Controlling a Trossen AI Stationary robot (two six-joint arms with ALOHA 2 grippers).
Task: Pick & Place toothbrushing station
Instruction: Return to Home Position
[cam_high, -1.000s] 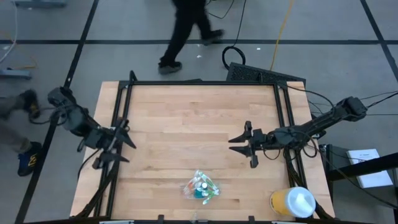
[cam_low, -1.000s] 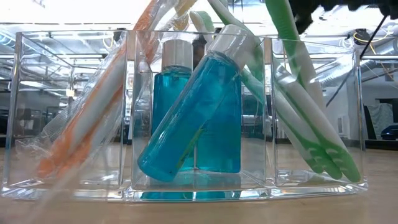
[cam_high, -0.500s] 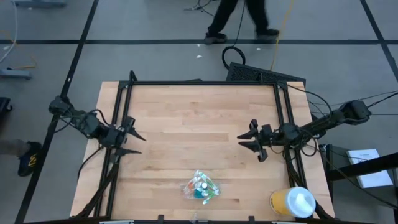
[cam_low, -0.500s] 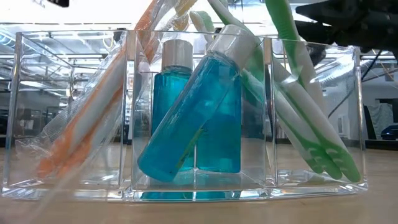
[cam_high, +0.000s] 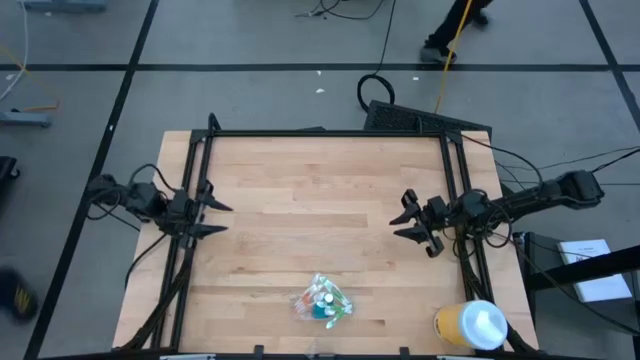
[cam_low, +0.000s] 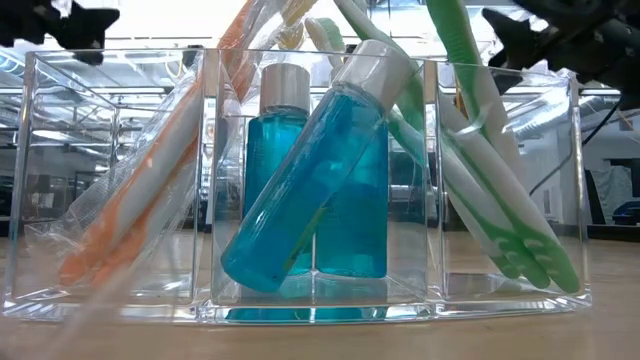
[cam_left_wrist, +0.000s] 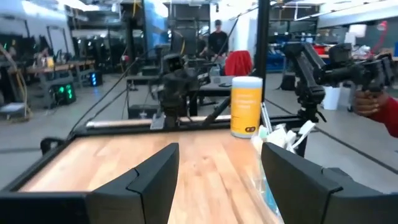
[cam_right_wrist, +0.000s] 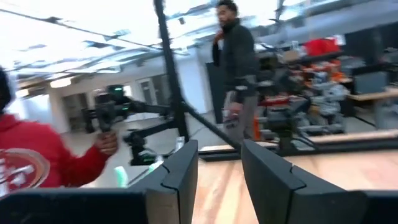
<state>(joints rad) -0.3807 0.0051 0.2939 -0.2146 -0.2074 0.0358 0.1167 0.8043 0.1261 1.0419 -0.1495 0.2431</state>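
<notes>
Toothbrushing station (cam_high: 322, 300) at desk (cam_high: 320, 170) near edge, centre. Low view: orange toothbrush (cam_low: 140, 200) in one end bay, two blue bottles (cam_low: 335, 200) mid, green toothbrushes (cam_low: 500, 210) other end; brush tops cut off. Yellow tub (cam_high: 470, 325) at right corner. Farther back, left claw (cam_high: 226, 219) and right claw (cam_high: 400, 215) at side rails, both released, empty. Person (cam_right_wrist: 239, 68) beyond, only partly in view.

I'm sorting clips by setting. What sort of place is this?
Likely a robotics lab or workshop: a black-framed wooden table, cables trailing on the grey floor, and benches crowded with gear behind.
</notes>
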